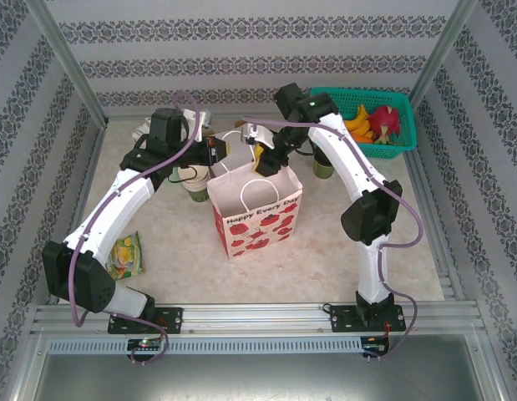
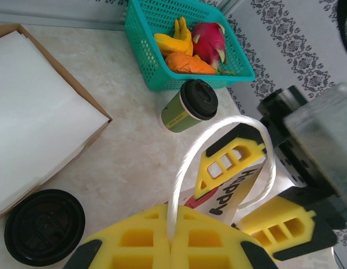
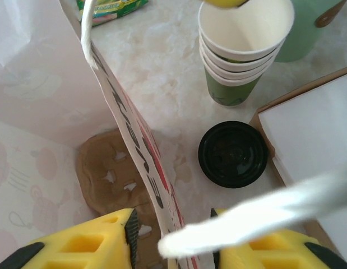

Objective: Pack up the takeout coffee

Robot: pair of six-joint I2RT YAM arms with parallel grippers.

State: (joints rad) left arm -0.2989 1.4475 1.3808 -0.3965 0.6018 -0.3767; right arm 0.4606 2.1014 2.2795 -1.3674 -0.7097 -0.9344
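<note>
So the left gripper (image 2: 172,242) was clamped tight on the bag's white handle (image 2: 180,168). The right gripper (image 3: 173,246) had its jaws apart, straddling the paper bag (image 1: 256,219) wall without pinching it, as far as I could tell. The takeout coffee (image 2: 188,106) stood upright on the table (image 2: 134,157), far right of the bag and just beside the teal basket (image 2: 144,53), with nothing holding it. My worry: a hard tug on that thin paper could tear the rim or tip the bag over, or the mouth could fold shut so the cup wouldn't drop in. The bag read "Happy Every Day" with strawberries; the cup's label was too small to read.
</note>
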